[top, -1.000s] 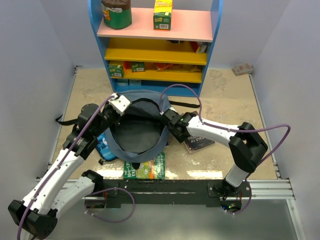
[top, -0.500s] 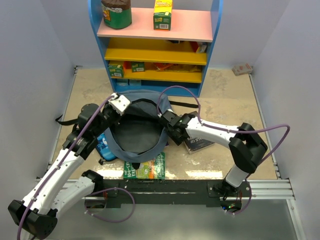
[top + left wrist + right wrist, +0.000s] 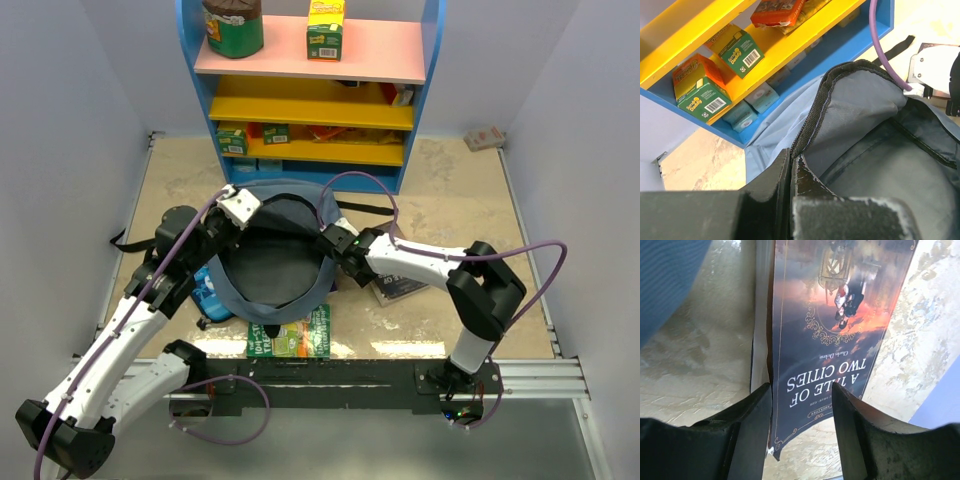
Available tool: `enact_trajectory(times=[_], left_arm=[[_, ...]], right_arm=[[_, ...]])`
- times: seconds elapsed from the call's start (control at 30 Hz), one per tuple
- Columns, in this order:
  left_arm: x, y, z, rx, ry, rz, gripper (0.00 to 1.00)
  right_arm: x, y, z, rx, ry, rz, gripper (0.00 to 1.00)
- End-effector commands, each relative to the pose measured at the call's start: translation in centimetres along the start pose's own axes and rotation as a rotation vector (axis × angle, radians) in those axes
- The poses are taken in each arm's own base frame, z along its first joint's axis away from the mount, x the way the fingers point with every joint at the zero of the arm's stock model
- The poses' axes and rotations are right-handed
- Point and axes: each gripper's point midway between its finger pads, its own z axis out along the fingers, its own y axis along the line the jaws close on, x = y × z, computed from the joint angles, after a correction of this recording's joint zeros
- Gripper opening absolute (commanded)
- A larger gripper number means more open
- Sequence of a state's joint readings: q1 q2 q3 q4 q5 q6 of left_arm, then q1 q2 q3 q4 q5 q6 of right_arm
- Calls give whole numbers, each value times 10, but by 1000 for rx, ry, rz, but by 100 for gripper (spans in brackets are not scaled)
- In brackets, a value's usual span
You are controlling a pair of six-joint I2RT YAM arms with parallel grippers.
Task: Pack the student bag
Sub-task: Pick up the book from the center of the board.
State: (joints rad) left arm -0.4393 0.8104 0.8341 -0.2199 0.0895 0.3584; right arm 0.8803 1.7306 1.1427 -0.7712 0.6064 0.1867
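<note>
The student bag (image 3: 270, 265) lay mouth-up in the middle of the desk (image 3: 455, 190), its dark lining showing. Its far edge sat just short of the foot of the blue and yellow shelf unit (image 3: 310, 105). A black strap trailed out from the bag's left side towards the wall. Hard against the bag's left flank lay a blue pencil case (image 3: 208, 290), and a green and orange booklet (image 3: 290, 338) lay tucked under its near edge. That left the widest bare stretch of desk on the bag's right, beyond the book "A Tale of Two Cities" (image 3: 402, 285).

We saw the left hand (image 3: 232, 208) at the bag's far-left rim. In the wrist view its fingers (image 3: 790, 170) were pinched together on the zippered edge of the bag (image 3: 860, 115), holding that rim lifted. The left arm reached up from the near corner, bent at the elbow.

The right hand (image 3: 335, 243) sat just off the bag's right rim, its arm folded back across the book. From its own wrist the hand (image 3: 802, 430) stood wide, fingers apart, with the title end of the book (image 3: 835, 330) showing between them. We could not tell whether they touched it.
</note>
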Motion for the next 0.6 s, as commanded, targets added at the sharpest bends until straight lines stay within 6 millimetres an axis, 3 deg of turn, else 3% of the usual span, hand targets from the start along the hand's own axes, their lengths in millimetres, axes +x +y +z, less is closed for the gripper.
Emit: enact_trajectory(times=[0.0, 0.57], left_arm=[[-35, 19, -6, -63, -94, 9, 3], [-33, 17, -5, -53, -94, 8, 3]], right_arm=[[-11, -22, -7, 73, -43, 62, 52], [-15, -30, -17, 79, -73, 104, 50]])
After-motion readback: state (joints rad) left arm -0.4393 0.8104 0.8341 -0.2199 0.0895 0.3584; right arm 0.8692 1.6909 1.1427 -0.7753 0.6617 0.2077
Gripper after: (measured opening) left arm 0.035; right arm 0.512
